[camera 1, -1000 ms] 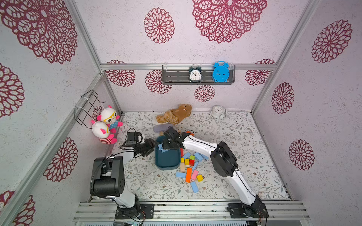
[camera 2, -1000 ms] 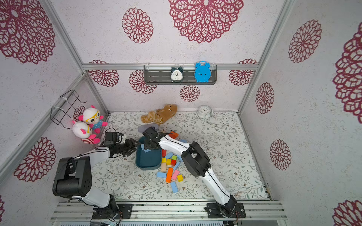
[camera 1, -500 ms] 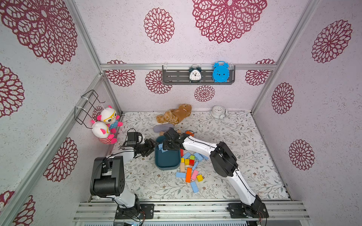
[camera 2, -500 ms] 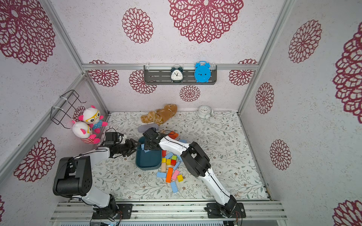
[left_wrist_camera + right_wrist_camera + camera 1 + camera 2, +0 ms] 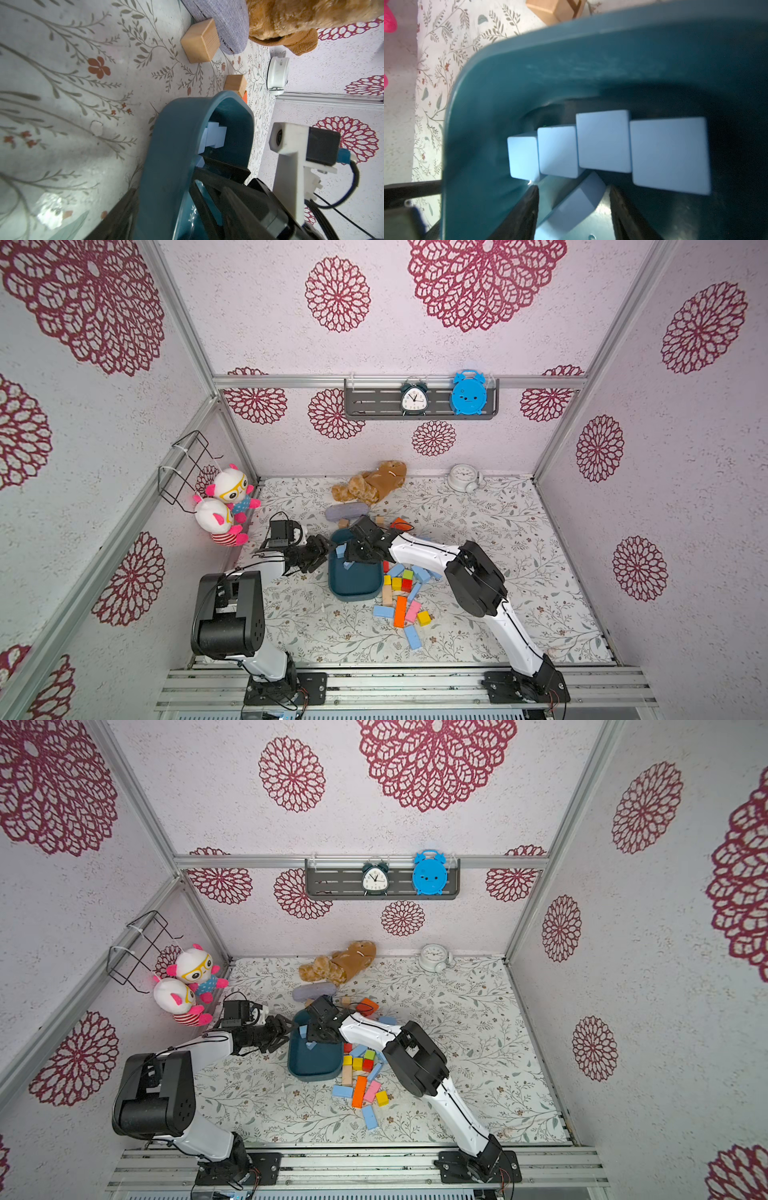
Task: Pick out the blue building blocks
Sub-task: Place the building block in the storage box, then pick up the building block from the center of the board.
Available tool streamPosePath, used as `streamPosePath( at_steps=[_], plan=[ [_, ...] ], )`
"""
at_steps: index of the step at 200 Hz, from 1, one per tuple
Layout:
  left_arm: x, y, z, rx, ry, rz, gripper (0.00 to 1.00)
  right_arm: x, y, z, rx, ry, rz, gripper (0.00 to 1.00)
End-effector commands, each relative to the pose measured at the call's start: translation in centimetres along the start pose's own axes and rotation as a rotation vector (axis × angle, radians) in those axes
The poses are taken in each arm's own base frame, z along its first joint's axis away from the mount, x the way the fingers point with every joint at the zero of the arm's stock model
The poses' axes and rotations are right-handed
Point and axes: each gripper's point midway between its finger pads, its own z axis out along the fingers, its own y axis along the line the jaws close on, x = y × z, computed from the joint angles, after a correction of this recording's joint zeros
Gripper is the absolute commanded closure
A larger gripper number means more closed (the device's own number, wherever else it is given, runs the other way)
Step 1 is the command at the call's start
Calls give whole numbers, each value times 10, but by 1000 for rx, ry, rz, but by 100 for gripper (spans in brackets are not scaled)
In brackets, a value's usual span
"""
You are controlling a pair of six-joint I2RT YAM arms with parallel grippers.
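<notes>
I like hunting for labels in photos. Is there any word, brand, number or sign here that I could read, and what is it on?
No readable text anywhere.
Dark alarm clock on the wall shelf: dial numerals, too small to read.
White clock on the table: dial too small to read.

Hidden beneath the right gripper [image 5: 359, 549]: far end of the teal tray [image 5: 332, 574]. Blurred inside that tray: blue building blocks [image 5: 602, 141]; grip on one between the fingertips [image 5: 527, 209] unclear.

White arm links [image 5: 419, 549], black joints [image 5: 478, 576], black fingers [image 5: 527, 209], thin cables [image 5: 282, 515]
</notes>
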Motion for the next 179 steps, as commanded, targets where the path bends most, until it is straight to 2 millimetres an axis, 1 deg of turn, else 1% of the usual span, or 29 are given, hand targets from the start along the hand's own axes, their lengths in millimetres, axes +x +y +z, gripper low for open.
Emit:
streamPosePath(
  at_steps=[1, 20, 30, 55, 66, 82, 93, 127, 154, 179],
  plan=[
    [-10, -13, -7, 8, -30, 64, 32, -30, 34, -46, -85, -97, -8, 41],
    [-15, -20, -14, 6, -52, 114, 29, -40, 39, -63, -86, -137, -30, 41],
    [-18, -23, -16, 8, -57, 133, 29, -45, 40, -76, -88, -165, -40, 41],
    [-24, -36, -23, 12, -63, 214, 28, -44, 34, -102, -101, -222, -63, 41],
    [-26, -45, -27, 31, -67, 258, 28, -43, 30, -116, -113, -258, -69, 41],
    [-27, -56, -30, 24, -64, 322, 26, -41, 17, -136, -103, -309, -69, 41],
    [-27, -64, -31, 13, -56, 370, 26, -38, 4, -150, -82, -342, -62, 41],
    [-18, -92, -27, 3, -10, 515, 25, -27, -31, -177, -20, -396, -43, 41],
    [-3, -117, -16, -16, 52, 649, 25, -17, -60, -195, 4, -437, -1, 41],
    [11, -141, 2, -13, 107, 762, 26, -5, -86, -206, 26, -451, 46, 41]
  ],
)
